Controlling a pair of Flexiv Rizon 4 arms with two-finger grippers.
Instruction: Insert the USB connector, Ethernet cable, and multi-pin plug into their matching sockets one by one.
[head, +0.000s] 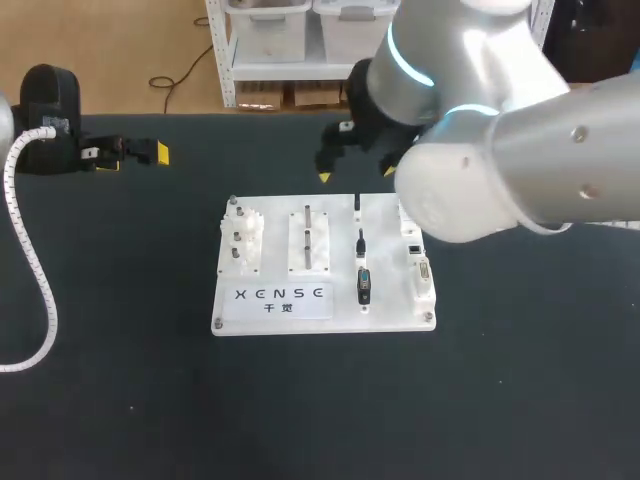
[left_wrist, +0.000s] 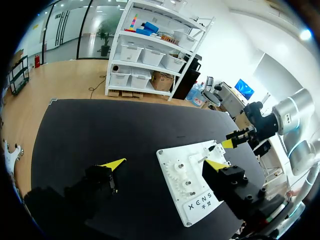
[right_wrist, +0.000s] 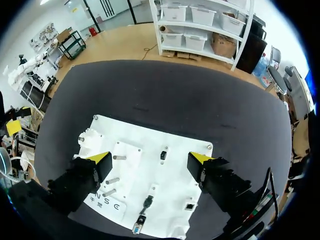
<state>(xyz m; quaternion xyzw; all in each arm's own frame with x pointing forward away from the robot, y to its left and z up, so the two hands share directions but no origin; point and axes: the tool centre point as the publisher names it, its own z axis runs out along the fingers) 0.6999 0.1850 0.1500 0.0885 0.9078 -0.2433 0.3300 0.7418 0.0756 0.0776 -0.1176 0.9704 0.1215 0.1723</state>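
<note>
The white board (head: 275, 318) lies mid-table. Three dark plugs stand in a row on its right part: a small one (head: 357, 205), a middle one (head: 361, 242) and a larger black one (head: 364, 285). Sockets (head: 416, 262) line the right edge. My right gripper (head: 357, 175) hovers open above the board's far edge. In its wrist view the right gripper (right_wrist: 150, 157) has the small plug (right_wrist: 163, 155) below and between its tips, and nothing held. My left gripper (head: 135, 158) is open and empty at the far left. In the left wrist view the board (left_wrist: 197, 202) lies ahead of it.
Gears (head: 243, 240) and a peg block (head: 310, 240) fill the board's left and middle. A white coiled hose (head: 35, 270) hangs along my left arm. Dark tabletop (head: 320, 410) runs all around the board.
</note>
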